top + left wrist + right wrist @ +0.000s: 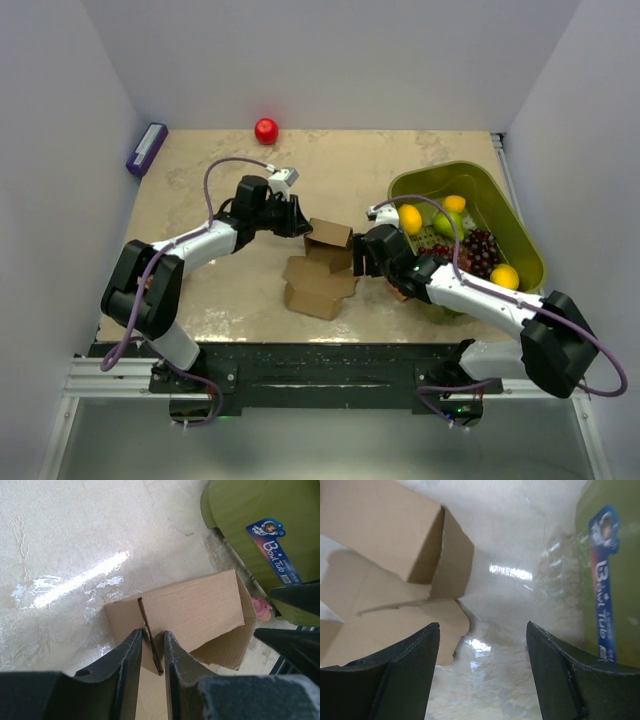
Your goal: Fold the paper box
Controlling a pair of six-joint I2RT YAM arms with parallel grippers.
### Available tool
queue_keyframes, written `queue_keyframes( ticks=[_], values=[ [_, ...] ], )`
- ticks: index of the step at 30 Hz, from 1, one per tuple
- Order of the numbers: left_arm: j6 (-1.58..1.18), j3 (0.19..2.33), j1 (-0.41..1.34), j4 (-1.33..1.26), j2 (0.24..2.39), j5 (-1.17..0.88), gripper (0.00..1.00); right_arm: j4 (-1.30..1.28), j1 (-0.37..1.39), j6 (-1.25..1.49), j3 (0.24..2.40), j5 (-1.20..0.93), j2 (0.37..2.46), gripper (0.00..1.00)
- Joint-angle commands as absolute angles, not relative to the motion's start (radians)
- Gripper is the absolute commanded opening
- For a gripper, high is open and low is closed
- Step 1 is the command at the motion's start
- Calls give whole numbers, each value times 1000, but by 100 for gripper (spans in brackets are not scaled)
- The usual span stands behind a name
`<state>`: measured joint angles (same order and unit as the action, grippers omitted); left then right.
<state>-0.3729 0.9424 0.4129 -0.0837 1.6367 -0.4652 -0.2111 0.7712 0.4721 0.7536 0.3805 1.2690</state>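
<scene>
**Top view:** paper box (322,270), brown, partly folded with one wall raised, in the middle of the table (200,180). Left gripper (298,222) at the box's far left wall. Right gripper (357,256) just beside its right edge. Green basket (505,195) of fruit (410,218) to the right. Red ball (266,130) at the far edge.

**Left wrist view:** jaws nearly closed, pinching the upright edge of a cardboard wall. Basket beyond.

**Right wrist view:** jaws wide apart, holding nothing, bare table between them. Box at upper left, basket at right.
</scene>
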Motion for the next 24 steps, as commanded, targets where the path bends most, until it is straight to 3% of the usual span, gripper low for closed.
queue_keyframes(
  ticks=[1,8,14,24],
  values=[
    [-319,960,408,-14,1647,-402,27,-3,775,368,690,322,1281,72],
    [-322,963,408,-15,1652,-411,27,152,778,327,667,305,1364,70],
    [-322,966,408,-14,1649,-423,26,241,779,298,684,310,1456,62],
    [-325,968,408,-14,1647,-437,25,400,821,290,646,406,1497,61]
  ],
)
